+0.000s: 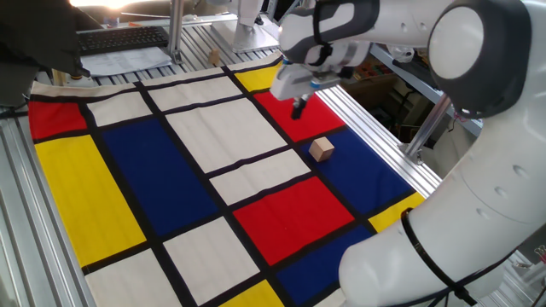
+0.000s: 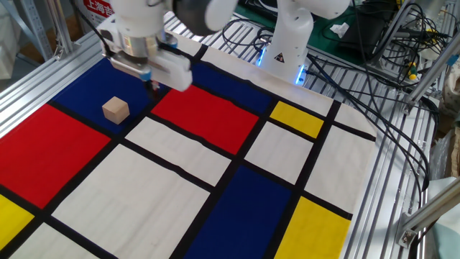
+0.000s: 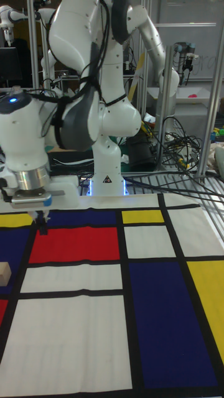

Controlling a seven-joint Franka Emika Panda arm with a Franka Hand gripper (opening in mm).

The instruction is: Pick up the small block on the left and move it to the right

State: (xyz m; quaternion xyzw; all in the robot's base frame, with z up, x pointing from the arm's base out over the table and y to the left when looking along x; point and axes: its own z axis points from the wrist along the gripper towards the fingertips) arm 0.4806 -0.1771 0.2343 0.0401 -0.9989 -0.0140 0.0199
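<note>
Writing is showing only as a scrap of red sign (image 2: 103,6) at the top edge of the other fixed view, and its characters are too clipped to read. One block (image 1: 321,149) is lying on the counter's patterned cloth (image 1: 162,179): a small, plain tan wooden cube, sitting on a blue panel just beside the edge of a red one, at the side of the cloth next to the metal rail (image 1: 375,128). In the tall fixed view the block (image 3: 5,272) is peeking in at the left border. One white robot arm (image 1: 478,136) is reaching over the cloth, and its claw (image 1: 298,109) is hanging above the red panel near the block, apart from it and holding nothing. Its dark fingers are standing close together, pointing down, with no visible gap between them. In the other fixed view the claw (image 2: 152,87) is hovering just beyond the block (image 2: 115,110). One keyboard (image 1: 119,38) is sitting past the far end of the cloth.
</note>
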